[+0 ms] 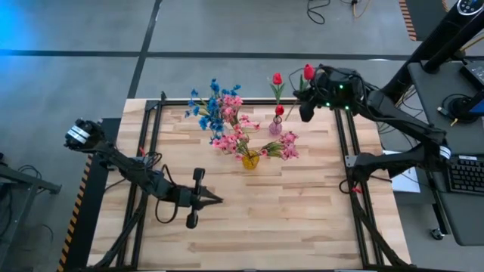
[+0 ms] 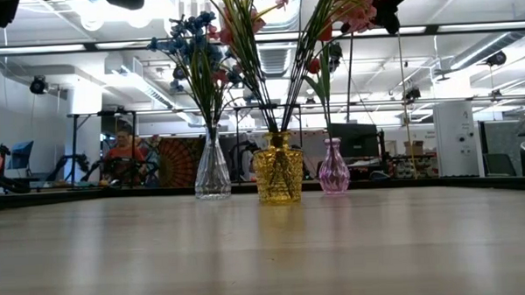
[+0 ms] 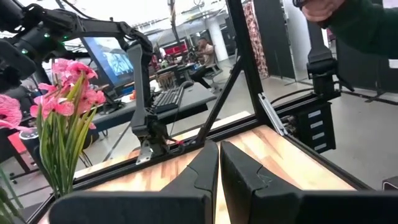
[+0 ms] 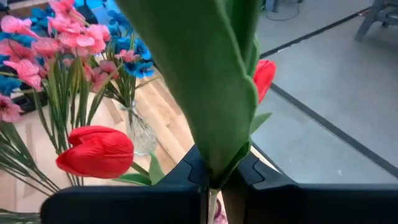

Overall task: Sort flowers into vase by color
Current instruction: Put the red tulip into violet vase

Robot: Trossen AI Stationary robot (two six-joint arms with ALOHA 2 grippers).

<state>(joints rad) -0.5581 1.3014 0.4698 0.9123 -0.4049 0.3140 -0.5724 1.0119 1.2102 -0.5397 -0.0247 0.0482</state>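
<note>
Three vases stand in the middle of the table: a clear vase [image 2: 212, 171] with blue flowers [image 1: 206, 109], a yellow vase [image 2: 278, 173] with pink sprays [image 1: 236, 132], and a pink vase [image 2: 333, 169] with red tulips [image 1: 277, 78]. My right gripper [image 1: 305, 104] hovers near the far edge, just right of the pink vase [image 1: 275, 127], shut on another red tulip [image 1: 308, 72]. My left gripper [image 1: 218, 199] is shut and holds nothing, well above the near-left part of the table. My right gripper pinches the tulip between its two fingers at the stem and the base of its broad green leaf [image 4: 214, 171], coming from the table's right side. The tulip is lifted clear. Its red bud [image 4: 264, 78] stands beyond the fingers, and the thin stem [image 4: 211, 202] runs back between them.
Black frame rails run along the table's left, right and far sides [image 1: 344, 143]. A keyboard [image 1: 461, 174] and desk sit beyond the right edge. Bare wood lies near the front edge [image 1: 287, 219]. People sit in the room behind [image 2: 123, 152].
</note>
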